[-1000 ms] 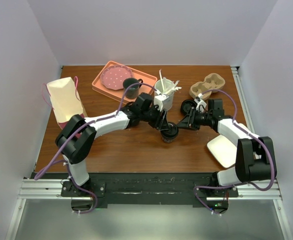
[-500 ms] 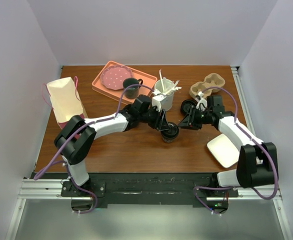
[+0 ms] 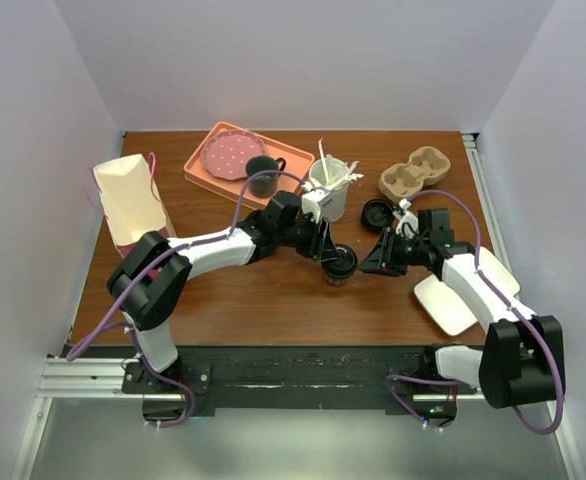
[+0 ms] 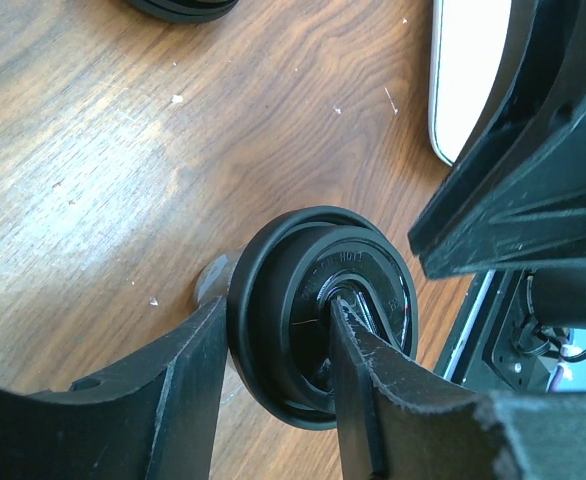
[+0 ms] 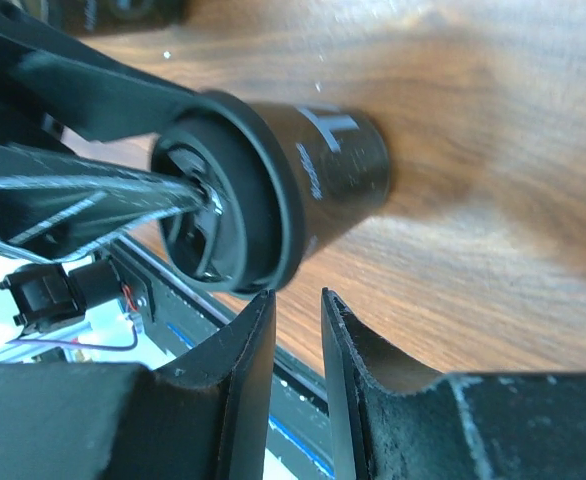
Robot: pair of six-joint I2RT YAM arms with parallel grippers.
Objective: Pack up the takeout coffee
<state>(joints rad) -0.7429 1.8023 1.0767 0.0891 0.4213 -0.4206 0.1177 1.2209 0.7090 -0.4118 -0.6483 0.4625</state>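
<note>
The takeout coffee [image 3: 340, 264], a small black cup with white lettering [image 5: 328, 130] and a round black lid [image 4: 318, 310], stands at the table's middle. My left gripper [image 3: 328, 250] is shut on the lid's edge: one finger [image 4: 188, 385] is outside the rim and the other [image 4: 373, 390] presses on the lid's top. My right gripper [image 3: 370, 263] hovers just right of the cup. Its jaws [image 5: 296, 295] stand a narrow gap apart with nothing between them, their tips close under the lid's rim.
A loose black lid [image 3: 377, 212] lies behind the right gripper. A cardboard cup carrier [image 3: 416, 172] sits back right, a white plate [image 3: 453, 298] front right. A white cup of stirrers [image 3: 329, 185], a pink tray [image 3: 235, 160] with a dark mug [image 3: 262, 173], and a paper bag [image 3: 128, 198] stand behind and left.
My right arm has moved slightly toward the near edge, staying beside the cup. The left arm and the cup have stayed put.
</note>
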